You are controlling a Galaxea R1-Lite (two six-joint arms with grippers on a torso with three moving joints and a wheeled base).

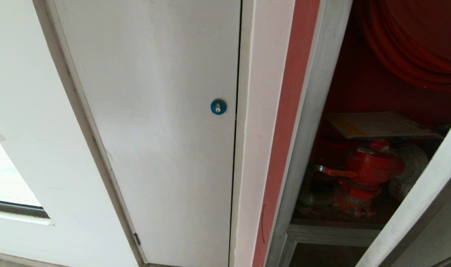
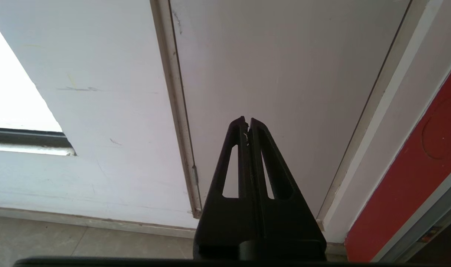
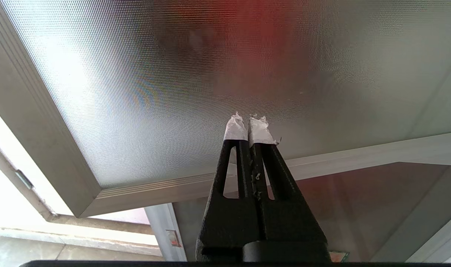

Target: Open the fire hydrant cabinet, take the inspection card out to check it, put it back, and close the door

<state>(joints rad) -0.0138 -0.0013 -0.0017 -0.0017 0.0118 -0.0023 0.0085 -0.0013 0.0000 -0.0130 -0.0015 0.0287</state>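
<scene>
1. The fire hydrant cabinet stands open; its door is swung out at right.
2. The inspection card lies inside, above the red valve.
3. Left gripper and right gripper are closed and empty; closing the door remains.

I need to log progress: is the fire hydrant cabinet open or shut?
Open. The fire hydrant cabinet shows its red interior, with the red valve in plain sight; the door stands swung out.

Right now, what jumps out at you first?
The bright red valve low inside the open silver-framed cabinet on the right, with coiled red hose above it. Left of that, a plain white door shows one round blue lock.
</scene>
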